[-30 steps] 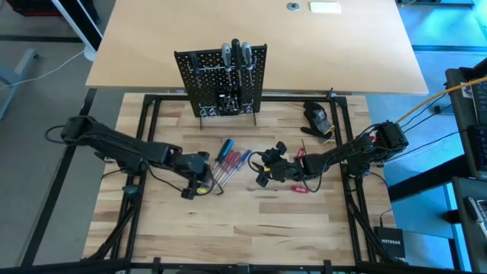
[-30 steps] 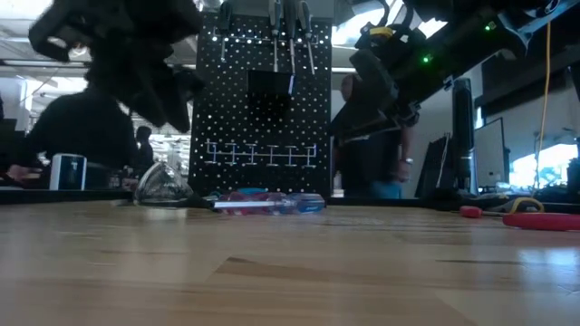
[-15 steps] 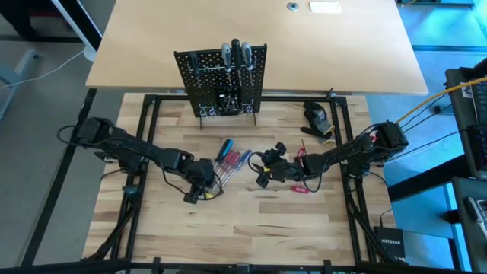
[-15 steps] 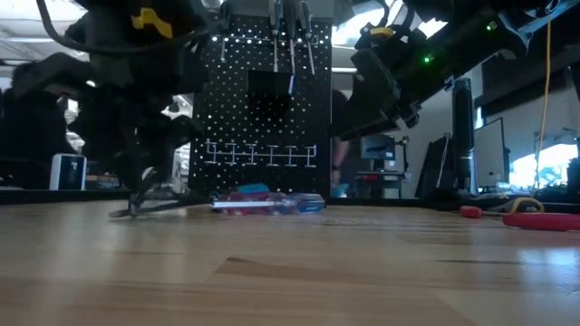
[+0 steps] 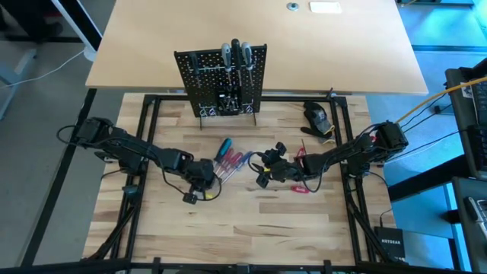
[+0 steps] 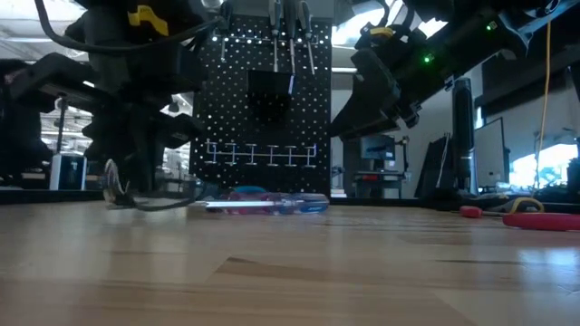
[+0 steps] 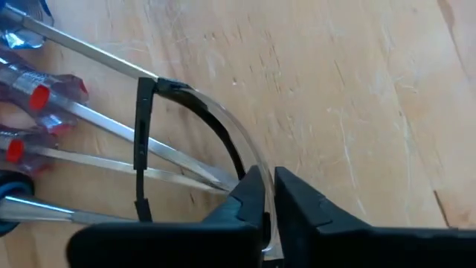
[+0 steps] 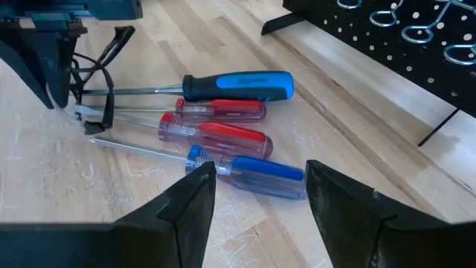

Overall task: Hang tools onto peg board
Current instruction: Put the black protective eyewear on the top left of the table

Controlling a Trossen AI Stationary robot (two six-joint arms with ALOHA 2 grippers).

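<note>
A pair of clear safety glasses [image 7: 204,119] with black arms lies on the wooden table, beside the silver shafts of several screwdrivers [image 5: 232,159] with blue and red handles. My left gripper [image 7: 269,195] is down at the glasses and shut on them. My right gripper [image 8: 260,193] hovers open above the table, right of the screwdriver handles [image 8: 238,141]. The black peg board [image 5: 222,79] stands upright on its feet at the table's far side, with screwdrivers hanging along its top. My left gripper pinches the curved clear front of the glasses [image 7: 249,160] between its two fingers. The fingers come from above, slanting down, and lie across the curved front. The glasses are low at the table, and one black arm [image 7: 141,149] lies across the screwdriver shafts.
Red-handled pliers [image 5: 301,185] lie under my right arm. A dark rounded lump [image 5: 317,116] sits at the far right near the frame. Bare wood lies toward the near edge [image 5: 243,228]. Behind the peg board, a pale tabletop [image 5: 259,30] stretches away.
My left gripper has gone down to the table beside the screwdriver shafts and has shut on the glasses. The glasses are still low on the table at the gripper's end in the low view.
</note>
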